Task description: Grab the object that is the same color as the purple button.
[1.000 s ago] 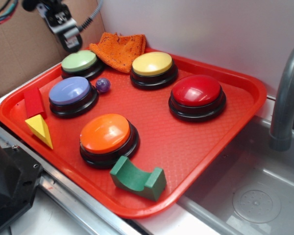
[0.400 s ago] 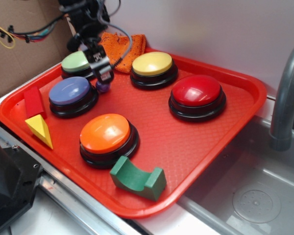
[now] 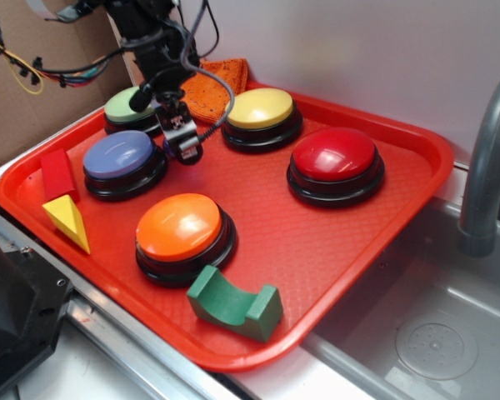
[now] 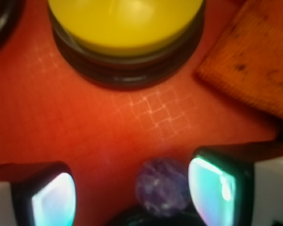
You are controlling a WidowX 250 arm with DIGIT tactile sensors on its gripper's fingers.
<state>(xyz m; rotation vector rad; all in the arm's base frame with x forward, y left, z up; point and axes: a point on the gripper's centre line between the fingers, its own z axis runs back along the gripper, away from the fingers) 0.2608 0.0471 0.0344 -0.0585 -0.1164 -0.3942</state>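
Observation:
The small purple ball [image 4: 162, 187] lies on the red tray between my two fingers, close to the right finger [image 4: 212, 188] and well apart from the left one [image 4: 52, 200]. My gripper [image 4: 132, 193] is open around it. In the exterior view the gripper [image 3: 183, 143] is down on the tray just right of the purple button [image 3: 120, 155], and it hides the ball there. The purple button has a lavender-blue dome on a black base.
On the red tray [image 3: 333, 242] stand green [image 3: 127, 107], yellow [image 3: 258, 110], red [image 3: 333, 157] and orange [image 3: 180, 225] buttons. An orange cloth [image 3: 221, 83] lies at the back. Red [image 3: 57, 173], yellow [image 3: 68, 220] and green [image 3: 233, 302] blocks sit near the front. A grey sink and faucet [image 3: 483, 158] are on the right.
The arm has come down from above the tray's back left corner to the ball, lowering until the fingers straddle it and hide it in the exterior view.

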